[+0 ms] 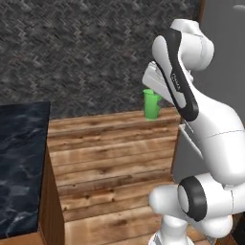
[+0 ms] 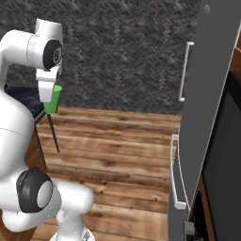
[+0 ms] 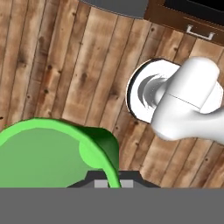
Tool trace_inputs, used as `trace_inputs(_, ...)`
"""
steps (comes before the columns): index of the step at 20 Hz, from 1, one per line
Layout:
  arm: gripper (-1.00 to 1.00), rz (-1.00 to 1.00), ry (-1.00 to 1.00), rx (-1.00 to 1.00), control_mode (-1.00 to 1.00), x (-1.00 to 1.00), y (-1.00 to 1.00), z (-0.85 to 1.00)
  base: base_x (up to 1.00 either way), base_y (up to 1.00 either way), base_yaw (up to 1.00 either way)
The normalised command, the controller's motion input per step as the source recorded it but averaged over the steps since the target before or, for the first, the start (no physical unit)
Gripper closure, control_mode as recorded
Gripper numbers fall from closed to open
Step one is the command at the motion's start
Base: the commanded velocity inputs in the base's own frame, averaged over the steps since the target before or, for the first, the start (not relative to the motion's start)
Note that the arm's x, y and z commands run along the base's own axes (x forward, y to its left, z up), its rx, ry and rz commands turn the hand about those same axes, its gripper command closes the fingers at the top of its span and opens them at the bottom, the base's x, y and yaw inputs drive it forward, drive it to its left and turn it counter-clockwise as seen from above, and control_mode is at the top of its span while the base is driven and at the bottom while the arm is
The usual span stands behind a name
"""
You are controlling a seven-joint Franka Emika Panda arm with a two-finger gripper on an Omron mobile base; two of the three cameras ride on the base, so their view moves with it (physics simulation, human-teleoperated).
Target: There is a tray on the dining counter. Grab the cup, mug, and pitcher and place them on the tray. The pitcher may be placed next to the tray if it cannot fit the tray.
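1. The end effector (image 3: 109, 183) is pinching the cup (image 1: 152, 104) by its rim, one finger inside and one outside the wall; the cup hangs upright under the raised hand, high over the floor.
2. In the hand view the cup's open mouth lies at about 9 o'clock from the fingertips, its long axis running along the end effector, straight down toward the floor.
3. The cup is a smooth bright green tapered tumbler with no handle, and looks empty.
4. The move ahead turns on the surface (image 1: 21, 162): in the left base view its black, white-veined top lies at about 8 o'clock from the cup, well apart and lower, so I judge the carry must go that way.
5. Below is a floor (image 1: 110, 158) of warm wood planks; behind, a dark herringbone wall (image 1: 86, 48).
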Motion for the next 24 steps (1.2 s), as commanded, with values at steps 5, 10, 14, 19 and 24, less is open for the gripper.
trace_inputs(5,1.00,0.00,0.00,0.00,1.00,0.00,0.00,0.00,1.00,0.00,0.00)
trace_inputs(10,1.00,0.00,0.00,0.00,1.00,0.00,0.00,0.00,1.00,0.00,0.00)
trace_inputs(14,1.00,0.00,0.00,0.00,1.00,0.00,0.00,0.00,1.00,0.00,0.00)
trace_inputs(19,1.00,0.00,0.00,0.00,1.00,0.00,0.00,0.00,1.00,0.00,0.01)
trace_inputs(24,1.00,0.00,0.00,0.00,1.00,0.00,0.00,0.00,1.00,0.00,0.09)
